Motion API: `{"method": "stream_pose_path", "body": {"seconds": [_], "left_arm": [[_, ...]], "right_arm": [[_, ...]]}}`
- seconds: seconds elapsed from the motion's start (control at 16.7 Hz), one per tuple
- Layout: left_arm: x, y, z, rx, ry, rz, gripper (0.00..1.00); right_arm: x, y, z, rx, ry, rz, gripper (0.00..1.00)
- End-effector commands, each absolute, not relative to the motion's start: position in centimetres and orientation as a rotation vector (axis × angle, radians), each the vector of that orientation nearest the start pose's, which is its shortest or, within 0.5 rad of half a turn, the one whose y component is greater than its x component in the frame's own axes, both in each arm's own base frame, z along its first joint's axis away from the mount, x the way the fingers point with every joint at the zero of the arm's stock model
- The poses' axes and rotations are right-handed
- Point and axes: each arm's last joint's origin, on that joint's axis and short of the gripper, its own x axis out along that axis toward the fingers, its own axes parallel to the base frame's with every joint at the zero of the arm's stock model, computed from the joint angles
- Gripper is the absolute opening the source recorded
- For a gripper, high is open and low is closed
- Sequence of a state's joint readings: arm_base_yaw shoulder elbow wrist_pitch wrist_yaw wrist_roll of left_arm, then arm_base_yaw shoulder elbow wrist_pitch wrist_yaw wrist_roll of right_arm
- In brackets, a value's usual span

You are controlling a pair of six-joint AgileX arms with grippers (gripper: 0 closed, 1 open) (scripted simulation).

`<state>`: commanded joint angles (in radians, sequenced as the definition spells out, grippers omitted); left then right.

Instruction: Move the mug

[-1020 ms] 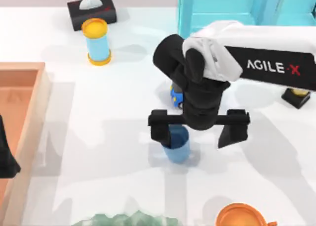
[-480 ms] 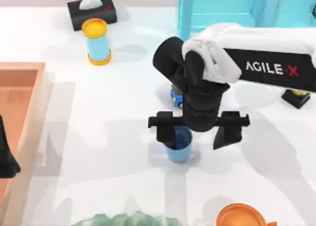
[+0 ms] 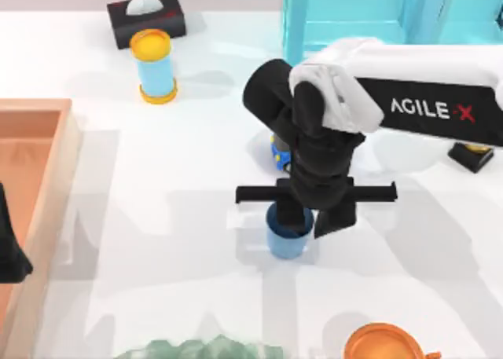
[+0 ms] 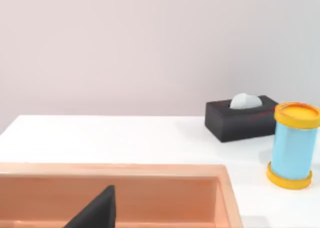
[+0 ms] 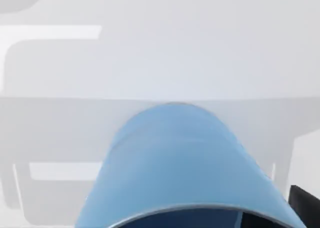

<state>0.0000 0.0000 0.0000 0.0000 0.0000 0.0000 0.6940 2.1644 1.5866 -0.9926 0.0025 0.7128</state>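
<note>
A black tissue box (image 3: 146, 18) sits at the far left of the white table (image 3: 181, 163), with a light-blue cylinder (image 3: 155, 67) capped in yellow-orange standing upright just beside it. A peach tray (image 3: 31, 186) lies along the left edge. A teal cabinet (image 3: 346, 13) rises at the back right. A blue toy car (image 3: 278, 153) peeks out mid-table. An orange vessel (image 3: 383, 345) sits at the near edge, a green heap (image 3: 196, 349) to its left. A small black block (image 3: 471, 153) with a yellow top sits at the right.
</note>
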Motion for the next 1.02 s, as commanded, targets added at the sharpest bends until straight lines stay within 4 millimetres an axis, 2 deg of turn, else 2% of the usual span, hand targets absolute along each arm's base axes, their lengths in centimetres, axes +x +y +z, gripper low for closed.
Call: {"method": "stream_pose_path", "body": {"seconds": [0.48,0.66,0.84,1.02], "left_arm": [[10.6,-0.1,16.0,0.000,0.000,0.000,1.00],[10.6,-0.1,16.0,0.000,0.000,0.000,1.00],[10.6,-0.1,16.0,0.000,0.000,0.000,1.00],[10.6,-0.1,16.0,0.000,0.000,0.000,1.00]], "right_arm": [[31.4,26.6,13.6,0.008,1.571,-0.007,0.00],[31.6,26.0,13.9,0.016,1.568,-0.002,0.00],[32.5,22.3,15.6,0.041,1.556,0.039,0.00],[33.3,16.0,17.8,0.052,1.527,0.093,0.00]]}}
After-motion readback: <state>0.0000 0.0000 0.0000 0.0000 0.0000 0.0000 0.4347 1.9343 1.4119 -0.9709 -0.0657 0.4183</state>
